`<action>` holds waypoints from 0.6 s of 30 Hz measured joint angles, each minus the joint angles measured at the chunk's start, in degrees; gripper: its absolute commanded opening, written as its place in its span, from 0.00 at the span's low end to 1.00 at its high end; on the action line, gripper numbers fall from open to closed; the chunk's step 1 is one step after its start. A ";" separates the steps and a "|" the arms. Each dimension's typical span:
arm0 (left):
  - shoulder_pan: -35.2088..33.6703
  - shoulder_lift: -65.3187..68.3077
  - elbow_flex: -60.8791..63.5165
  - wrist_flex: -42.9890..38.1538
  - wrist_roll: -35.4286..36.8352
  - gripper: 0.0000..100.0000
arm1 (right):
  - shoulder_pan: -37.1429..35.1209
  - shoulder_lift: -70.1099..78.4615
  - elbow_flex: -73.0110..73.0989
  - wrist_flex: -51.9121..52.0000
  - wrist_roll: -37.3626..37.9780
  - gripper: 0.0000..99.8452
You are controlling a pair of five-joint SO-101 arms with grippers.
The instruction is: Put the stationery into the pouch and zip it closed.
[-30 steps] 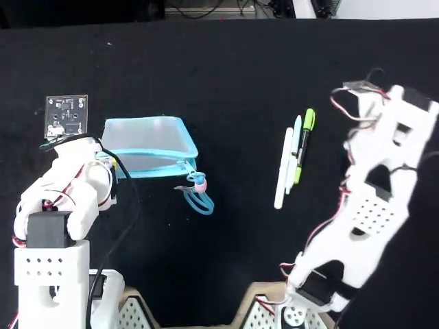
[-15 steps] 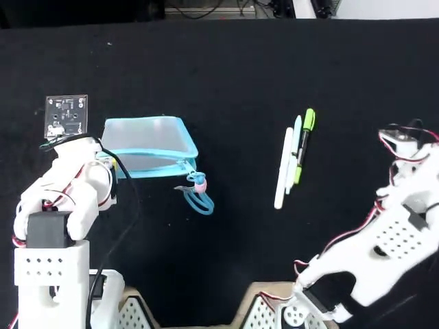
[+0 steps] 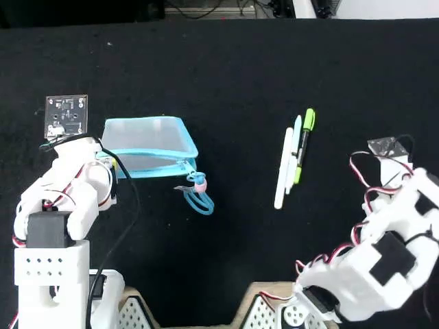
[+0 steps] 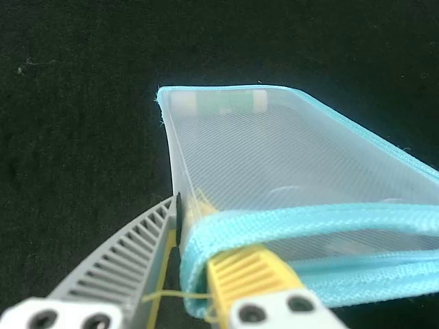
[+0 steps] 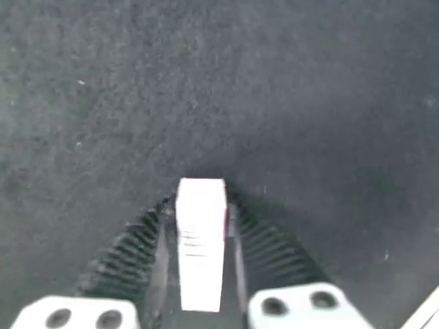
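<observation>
Black table [image 3: 226,62] under pouch [image 3: 144,137], pens [image 3: 293,157]

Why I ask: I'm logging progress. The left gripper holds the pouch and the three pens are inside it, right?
Not quite. The left gripper does hold the pouch, but the three pens are not inside it. The high view shows them lying side by side on the table, apart from the pouch.

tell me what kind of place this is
Likely a robotics lab bench: a white left arm and right arm mounted at a black-covered table, a blue pouch and pens laid out, loose cables along the far edge.
</observation>
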 measured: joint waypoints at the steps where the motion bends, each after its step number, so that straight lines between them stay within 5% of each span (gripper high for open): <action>1: 0.00 0.00 0.00 0.00 0.00 0.03 | -0.26 -0.35 0.09 0.00 -0.88 0.22; 18: 0.00 0.00 0.00 0.00 0.00 0.03 | -3.08 -0.44 -2.55 5.98 -6.51 0.19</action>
